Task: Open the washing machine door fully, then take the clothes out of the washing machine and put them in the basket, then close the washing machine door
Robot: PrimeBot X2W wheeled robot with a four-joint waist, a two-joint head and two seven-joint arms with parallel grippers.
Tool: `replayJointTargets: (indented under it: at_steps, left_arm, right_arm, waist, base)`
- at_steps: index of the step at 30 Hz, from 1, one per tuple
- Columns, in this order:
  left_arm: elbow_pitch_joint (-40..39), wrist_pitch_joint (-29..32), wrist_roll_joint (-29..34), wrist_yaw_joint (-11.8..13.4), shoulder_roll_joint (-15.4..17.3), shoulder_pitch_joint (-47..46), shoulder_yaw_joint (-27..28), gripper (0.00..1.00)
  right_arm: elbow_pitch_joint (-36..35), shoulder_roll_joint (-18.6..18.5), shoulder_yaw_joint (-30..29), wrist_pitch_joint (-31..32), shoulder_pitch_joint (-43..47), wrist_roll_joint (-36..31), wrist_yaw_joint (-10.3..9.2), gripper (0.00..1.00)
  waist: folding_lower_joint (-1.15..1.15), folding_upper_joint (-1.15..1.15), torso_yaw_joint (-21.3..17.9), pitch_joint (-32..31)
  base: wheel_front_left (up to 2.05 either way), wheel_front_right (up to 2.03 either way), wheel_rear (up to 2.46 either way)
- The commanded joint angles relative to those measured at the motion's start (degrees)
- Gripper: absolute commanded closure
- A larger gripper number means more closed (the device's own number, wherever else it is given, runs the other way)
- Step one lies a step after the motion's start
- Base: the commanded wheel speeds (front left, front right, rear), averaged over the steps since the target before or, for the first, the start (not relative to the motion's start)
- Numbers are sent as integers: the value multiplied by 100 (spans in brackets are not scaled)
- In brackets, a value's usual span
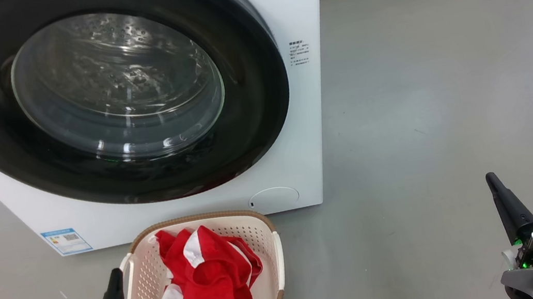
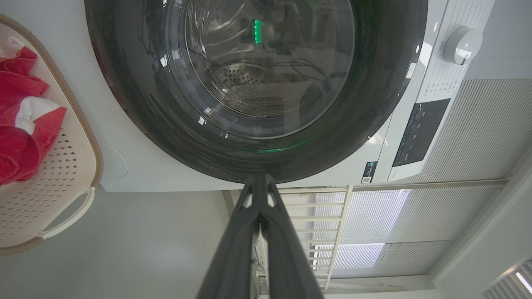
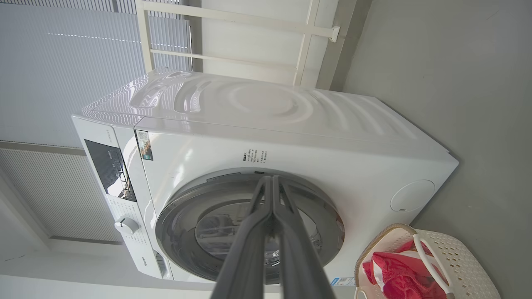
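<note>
Black-rimmed round glass door (image 1: 108, 98) flush on white front-loading machine (image 1: 296, 9). Red-white garments (image 1: 211, 277) in cream perforated basket (image 1: 258, 239), just beside left gripper (image 1: 116, 277); right gripper (image 1: 493, 185) well apart. Both pinched together, empty.

You saw a washing machine (image 1: 287, 0) cased in smooth, glossy white; its door (image 1: 252, 120) had a shiny black rim around clear glass. A perforated cream plastic basket (image 1: 257, 234), brown woven-look rim, held soft red and white clothes (image 1: 211, 277). The floor (image 1: 446, 93) was matt grey.

The washing machine door (image 1: 117, 87) is cropped at top, the blue label (image 1: 66, 241) unreadable.
</note>
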Motion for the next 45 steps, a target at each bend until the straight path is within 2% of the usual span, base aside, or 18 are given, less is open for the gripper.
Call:
replayJointTargets:
  at_steps: [1, 45]
  left_arm:
    - [-122, 34, -40, 2, 132, -224, 148, 100]
    - [-122, 33, -40, 2, 132, -224, 147, 100]
  right_arm:
    - [-169, -22, 76, 30, -238, 1, 2, 100]
    - [-168, -16, 67, 38, -239, -7, 2, 100]
  waist:
    - [0, 0, 0, 0]
    - [0, 0, 0, 0]
  base:
    - [0, 0, 0]
    - [0, 0, 0]
